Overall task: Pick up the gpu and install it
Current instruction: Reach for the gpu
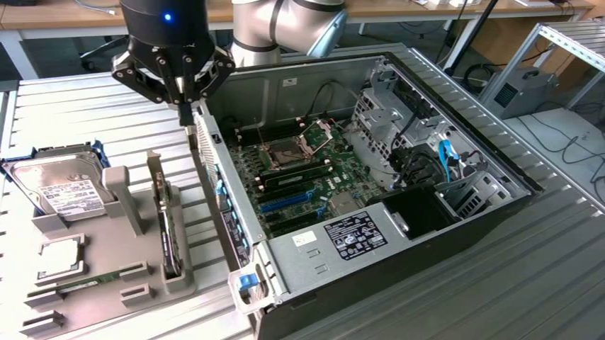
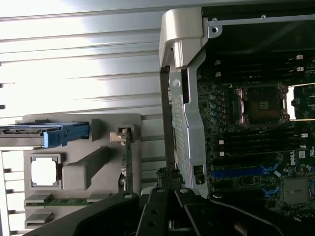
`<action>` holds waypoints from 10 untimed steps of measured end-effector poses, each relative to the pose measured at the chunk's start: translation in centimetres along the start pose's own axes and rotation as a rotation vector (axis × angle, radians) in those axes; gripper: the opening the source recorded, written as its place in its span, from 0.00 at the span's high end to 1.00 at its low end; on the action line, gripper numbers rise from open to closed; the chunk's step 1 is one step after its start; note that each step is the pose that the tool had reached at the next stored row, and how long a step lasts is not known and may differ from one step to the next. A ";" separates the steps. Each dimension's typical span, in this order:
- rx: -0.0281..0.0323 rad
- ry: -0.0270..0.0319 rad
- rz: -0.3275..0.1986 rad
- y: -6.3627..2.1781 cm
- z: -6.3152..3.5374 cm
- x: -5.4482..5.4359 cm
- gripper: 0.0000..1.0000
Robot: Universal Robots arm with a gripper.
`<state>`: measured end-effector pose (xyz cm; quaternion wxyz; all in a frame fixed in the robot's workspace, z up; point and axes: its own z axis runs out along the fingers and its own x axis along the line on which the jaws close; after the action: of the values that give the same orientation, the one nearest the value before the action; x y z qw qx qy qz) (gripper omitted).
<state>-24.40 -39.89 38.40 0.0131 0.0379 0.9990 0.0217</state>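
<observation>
Hand (image 1: 183,113) (image 2: 167,173) hung over the rear wall of the open computer case (image 1: 378,276), fingers drawn together, nothing between them. Inside the case: one motherboard (image 1: 312,170) with a bare processor socket. To the exterior view's left, just beside the case, one grey tray (image 1: 123,283) on the slatted table (image 1: 95,113). It held one gpu (image 1: 168,227) (image 2: 127,162) upright on edge in its slot, one hard drive (image 1: 61,188), one processor chip (image 1: 59,258) and one memory stick (image 1: 85,285). No wall stood between hand and gpu.
</observation>
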 end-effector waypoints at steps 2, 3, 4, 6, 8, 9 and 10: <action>0.0000 0.0000 0.000 -0.01 0.00 0.1 0.89; 0.0000 0.0000 0.000 -0.01 0.01 0.2 0.89; 0.0000 0.0000 0.000 -0.02 0.01 0.3 0.89; 0.0001 0.0001 0.000 -0.04 0.00 0.5 0.89; 0.0000 0.0000 0.000 -0.05 0.00 0.7 0.89; 0.0000 0.0000 0.000 -0.06 0.01 0.8 0.89; 0.0000 -0.0001 0.000 -0.06 0.01 0.9 0.89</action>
<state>-25.26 -39.89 38.37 0.0131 0.0379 0.9990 0.0217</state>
